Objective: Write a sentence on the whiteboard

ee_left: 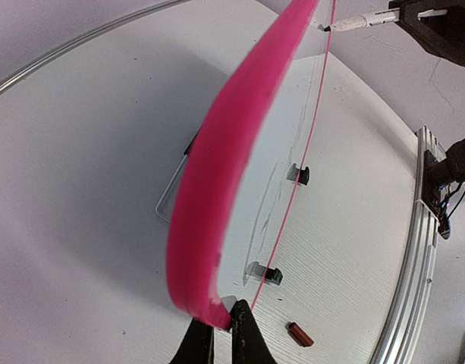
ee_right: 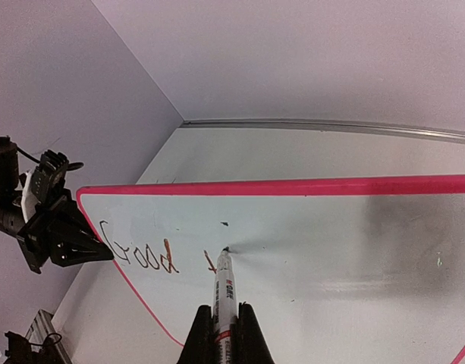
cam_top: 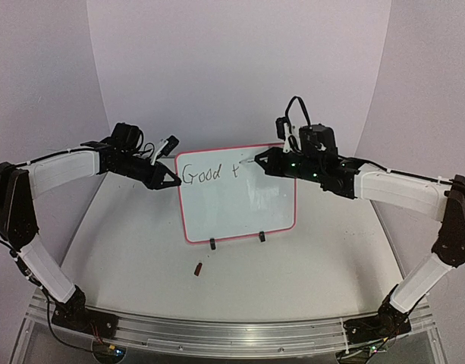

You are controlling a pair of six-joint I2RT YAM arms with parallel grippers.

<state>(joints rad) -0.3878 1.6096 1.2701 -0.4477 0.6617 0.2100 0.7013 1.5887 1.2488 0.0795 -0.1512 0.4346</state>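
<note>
The whiteboard (cam_top: 243, 201) stands upright on two black clip feet (cam_top: 213, 244) at the middle of the table, with a pink frame (ee_left: 217, 174). The sentence (cam_top: 205, 174) reads "Good t" in dark reddish brown along the top line (ee_right: 141, 254). My left gripper (cam_top: 177, 180) is shut on the board's left edge, pinching the pink frame at its fingertips (ee_left: 221, 326). My right gripper (cam_top: 256, 161) is shut on a white marker (ee_right: 223, 292). The marker's black tip touches the board just right of the "t". In the right wrist view, the right gripper (ee_right: 224, 307) holds the marker's barrel.
A small red marker cap (cam_top: 198, 268) lies on the table in front of the board, also in the left wrist view (ee_left: 300, 334). A metal rail (cam_top: 232, 334) runs along the near edge. A flat pale backdrop stands behind the table.
</note>
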